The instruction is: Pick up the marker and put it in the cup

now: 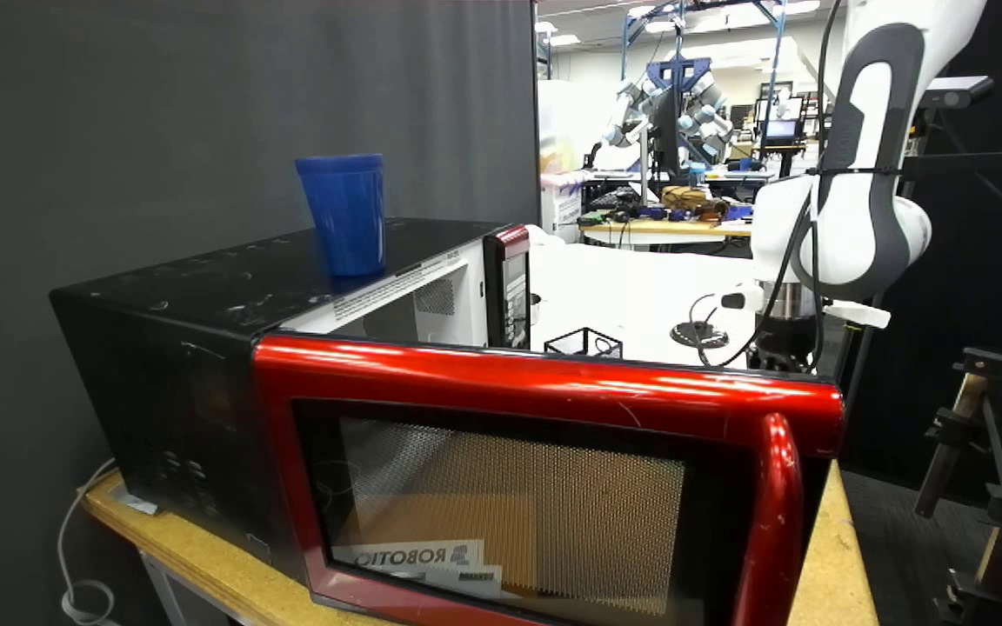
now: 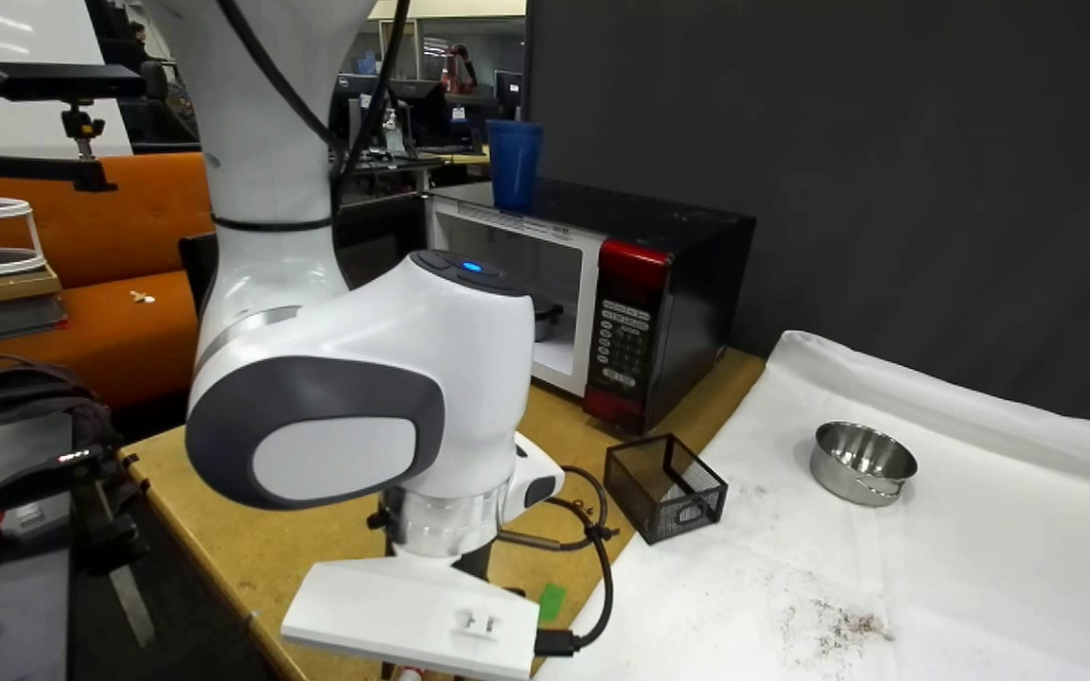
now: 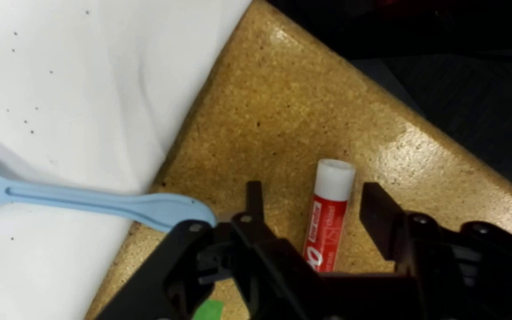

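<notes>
The marker (image 3: 331,218), red with a white end, lies on the tan tabletop (image 3: 282,102) in the wrist view. Its lower part is hidden behind the gripper body. My gripper (image 3: 314,200) is open, with its two fingers on either side of the marker and apart from it; the right finger is nearer. A small red-and-white bit, likely the marker (image 2: 410,673), shows under the wrist in an exterior view. The blue cup (image 1: 344,213) stands upright on top of the microwave, also in an exterior view (image 2: 514,165), far from the gripper. The fingertips are hidden in both exterior views.
The microwave (image 2: 696,227) has its red door (image 1: 544,361) swung open. A black mesh basket (image 2: 663,492) stands at the cloth's edge. A steel bowl (image 2: 857,468) sits on the white cloth (image 2: 980,567). A light blue spoon (image 3: 96,202) lies beside the left finger. The table edge (image 3: 371,84) is near.
</notes>
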Motion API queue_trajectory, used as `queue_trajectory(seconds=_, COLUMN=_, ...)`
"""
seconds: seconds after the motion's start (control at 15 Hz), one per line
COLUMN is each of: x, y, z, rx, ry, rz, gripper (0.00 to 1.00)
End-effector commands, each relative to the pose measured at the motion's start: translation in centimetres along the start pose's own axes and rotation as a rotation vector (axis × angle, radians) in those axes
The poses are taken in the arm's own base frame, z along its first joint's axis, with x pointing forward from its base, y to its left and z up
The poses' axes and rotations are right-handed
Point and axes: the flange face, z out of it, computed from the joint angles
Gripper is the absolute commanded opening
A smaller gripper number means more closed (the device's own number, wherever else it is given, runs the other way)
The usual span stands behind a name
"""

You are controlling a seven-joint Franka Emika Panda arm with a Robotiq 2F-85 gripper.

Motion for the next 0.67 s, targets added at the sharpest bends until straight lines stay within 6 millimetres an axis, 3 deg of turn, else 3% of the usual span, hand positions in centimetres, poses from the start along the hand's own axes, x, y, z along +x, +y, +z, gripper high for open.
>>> queue_trajectory(seconds=0.0, x=0.13, y=0.44, z=0.21, rx=-0.015, ry=-0.007, rz=0.000, gripper=0.29)
queue_trajectory(seconds=0.33, x=0.42, y=0.84, z=0.39, rx=-0.019, ry=-0.017, rz=-0.009, gripper=0.02)
queue_trajectory(seconds=0.6, x=0.40, y=0.82, z=-0.11, rx=0.012, ry=-0.039, rz=-0.047, gripper=0.05)
